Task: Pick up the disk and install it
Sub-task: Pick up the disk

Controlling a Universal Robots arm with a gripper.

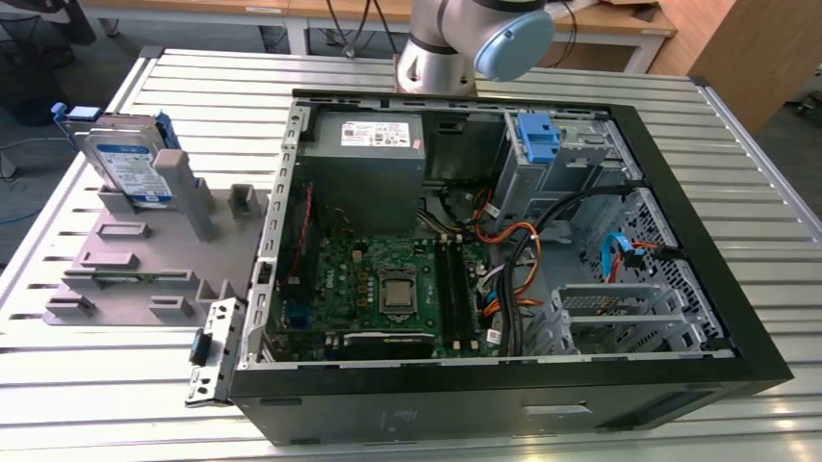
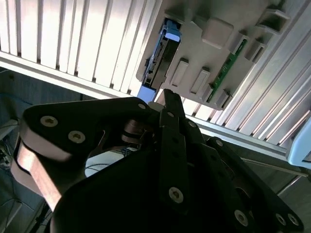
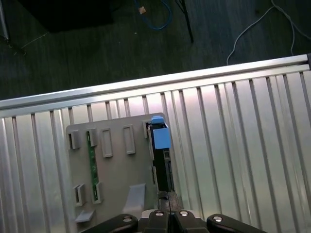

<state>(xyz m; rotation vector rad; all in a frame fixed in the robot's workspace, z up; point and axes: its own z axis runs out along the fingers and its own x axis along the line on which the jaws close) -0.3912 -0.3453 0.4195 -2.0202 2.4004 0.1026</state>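
The disk (image 1: 130, 162) stands on edge in a grey holder (image 1: 122, 265) at the exterior view's left, its blue carrier around it and its white-and-blue label facing out. Both wrist views look down on it from high above: the disk (image 3: 161, 151) shows as a thin dark slab with a blue tab, at the holder's (image 3: 116, 170) edge. My gripper (image 3: 168, 196) hangs well above the disk, fingers pressed together and nothing held. In the second wrist view the gripper (image 2: 166, 95) points toward the disk (image 2: 163, 52).
An open computer case (image 1: 719, 289) lies on the slatted metal table (image 1: 103, 366), with a grey power supply (image 1: 370, 144), a blue bracket (image 1: 537, 137), cables and a metal drive cage (image 1: 610, 308) inside. A green memory stick (image 3: 91, 160) sits in the holder. The arm's base (image 1: 444, 48) rises behind the case.
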